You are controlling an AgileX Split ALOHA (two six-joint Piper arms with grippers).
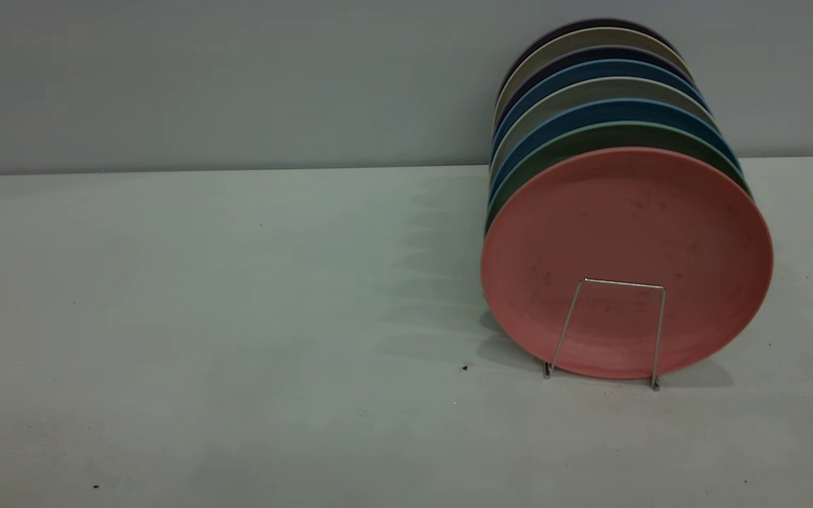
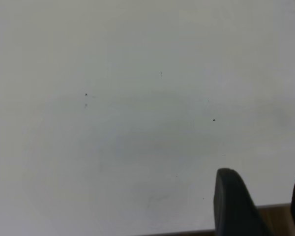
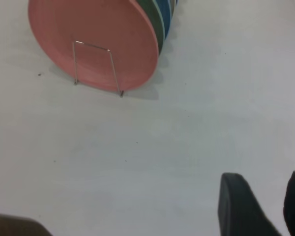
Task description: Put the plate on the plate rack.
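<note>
The salmon-pink plate (image 1: 625,226) stands on edge in the front slot of the silver wire plate rack (image 1: 624,283), at the right of the table. One upright wire loop crosses its lower face. The right wrist view shows the same plate (image 3: 88,19) and the plate rack (image 3: 91,45) far from my right gripper (image 3: 264,179), which is open over bare tabletop and holds nothing. My left gripper (image 2: 265,179) is open too, empty, over bare table near its edge. Neither arm appears in the exterior view.
Behind the pink plate, several more plates stand in a row toward the wall: a teal-green one (image 1: 590,137), blue ones (image 1: 576,116) and grey ones. A wooden strip (image 2: 275,219) marks the table's edge under the left gripper. White tabletop (image 1: 237,317) spreads left of the rack.
</note>
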